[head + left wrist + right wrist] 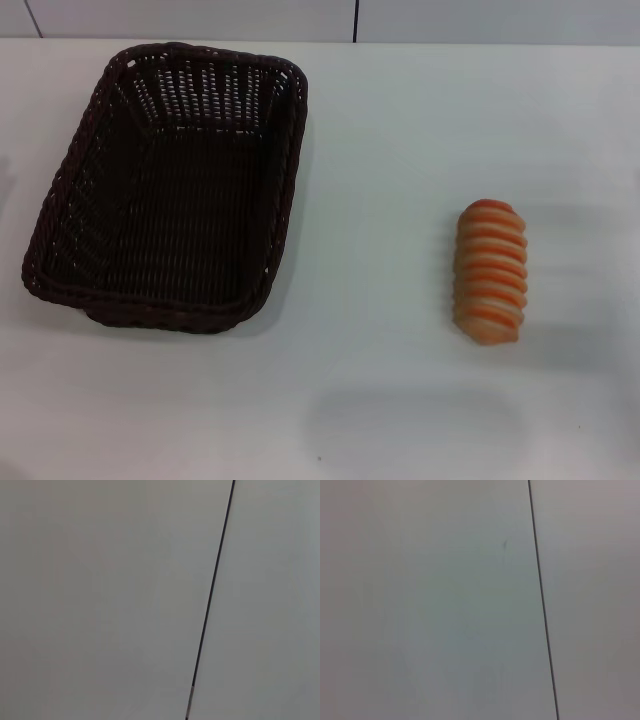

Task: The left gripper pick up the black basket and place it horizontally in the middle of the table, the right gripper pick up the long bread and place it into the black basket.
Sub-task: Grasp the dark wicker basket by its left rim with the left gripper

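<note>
The black basket (pixel 165 185) is sitting on the table's (pixel 380 400) left side, long axis running away from the robot, tilted a little (nothing inside it). The long bread (pixel 490 271) is lying well apart on the right, also lengthwise front to back. Neither gripper is showing anywhere — both wrist views are taking in only a pale surface crossed by a thin dark seam (pixel 212 587), so the claws' state cannot be told.
</note>
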You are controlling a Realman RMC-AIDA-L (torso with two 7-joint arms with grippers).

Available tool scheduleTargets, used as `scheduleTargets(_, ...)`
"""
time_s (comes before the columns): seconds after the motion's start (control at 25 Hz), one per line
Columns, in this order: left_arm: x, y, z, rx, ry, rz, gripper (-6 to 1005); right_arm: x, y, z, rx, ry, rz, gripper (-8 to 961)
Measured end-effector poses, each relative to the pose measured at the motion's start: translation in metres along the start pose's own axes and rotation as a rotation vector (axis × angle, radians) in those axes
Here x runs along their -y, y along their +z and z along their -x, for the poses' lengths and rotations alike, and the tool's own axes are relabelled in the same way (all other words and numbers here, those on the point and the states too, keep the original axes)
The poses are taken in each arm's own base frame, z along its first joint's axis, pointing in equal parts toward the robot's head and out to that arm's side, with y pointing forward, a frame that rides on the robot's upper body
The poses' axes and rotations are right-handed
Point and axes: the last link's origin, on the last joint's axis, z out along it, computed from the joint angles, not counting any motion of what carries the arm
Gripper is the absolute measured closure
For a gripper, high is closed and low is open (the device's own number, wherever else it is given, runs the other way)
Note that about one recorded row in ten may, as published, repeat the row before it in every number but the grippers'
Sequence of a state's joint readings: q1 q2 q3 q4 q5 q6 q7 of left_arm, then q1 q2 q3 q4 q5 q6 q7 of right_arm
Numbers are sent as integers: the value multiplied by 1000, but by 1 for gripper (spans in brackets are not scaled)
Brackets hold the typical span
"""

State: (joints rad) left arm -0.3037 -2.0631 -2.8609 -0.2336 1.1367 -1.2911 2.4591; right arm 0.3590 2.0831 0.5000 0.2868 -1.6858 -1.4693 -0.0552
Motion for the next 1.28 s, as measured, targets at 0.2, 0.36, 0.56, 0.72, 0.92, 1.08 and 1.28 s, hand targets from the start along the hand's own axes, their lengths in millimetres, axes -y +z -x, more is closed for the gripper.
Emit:
scheduleTargets(0.2, 0, 0, 0, 1, -1, 0, 166, 0, 0, 0, -1, 0, 0, 256)
scheduleTargets(0.36, 0, 0, 0, 1, -1, 0, 166, 0, 0, 0, -1, 0, 0, 256)
scheduleTargets(0.56, 0, 0, 0, -2, -1, 1, 166, 0, 0, 0, -2, 1, 0, 257)
scheduleTargets(0.72, 0, 0, 0, -2, -1, 2, 166, -1, 0, 0, -2, 2, 0, 257)
scheduleTargets(0.92, -1, 0, 1, 2, -2, 8, 166, 0, -1, 0, -2, 2, -1, 257)
scheduleTargets(1.08, -2, 0, 1, 4, -2, 13, 166, -1, -1, 0, -2, 3, 0, 257)
scheduleTargets(1.28, -2, 0, 1, 3, -3, 14, 166, -1, 0, 0, -2, 3, 0, 257)
